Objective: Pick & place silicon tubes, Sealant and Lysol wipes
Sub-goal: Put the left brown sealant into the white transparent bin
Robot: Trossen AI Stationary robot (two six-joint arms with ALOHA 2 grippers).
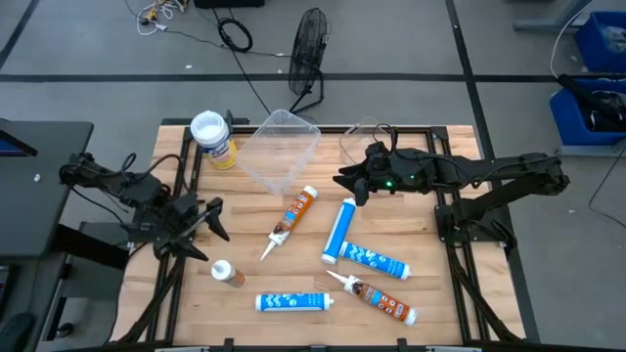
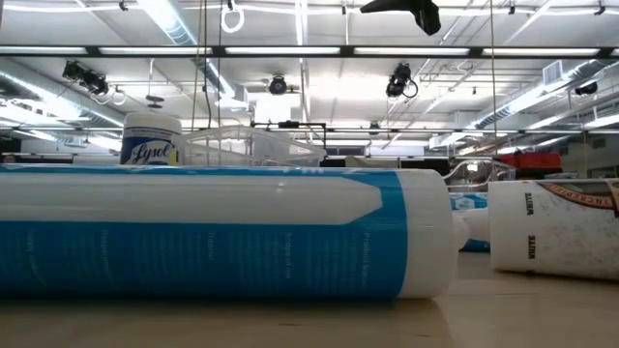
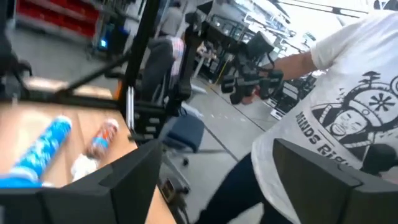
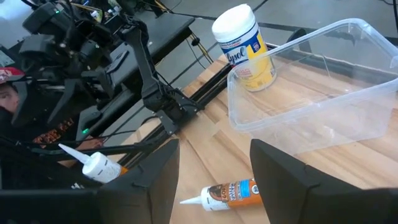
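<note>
The Lysol wipes (image 1: 213, 137), a yellow canister with a white lid, stand upright at the far left next to a clear plastic bin (image 1: 279, 149). They also show in the right wrist view (image 4: 244, 46). An orange-brown tube (image 1: 293, 217) lies mid-table. Two blue tubes (image 1: 338, 232) (image 1: 374, 260) lie to its right. Another orange-brown tube (image 1: 377, 298) and a blue tube (image 1: 293, 302) lie near the front edge. A small orange-brown tube (image 1: 227, 274) stands upright at front left. My left gripper (image 1: 217, 223) is open beside it. My right gripper (image 1: 348, 188) is open above the mid-table tubes.
A person in a white printed T-shirt (image 3: 336, 118) stands in front of the table. A black fan (image 1: 308, 49) and cables lie on the floor behind the table. In the low view a blue tube (image 2: 222, 232) fills the foreground.
</note>
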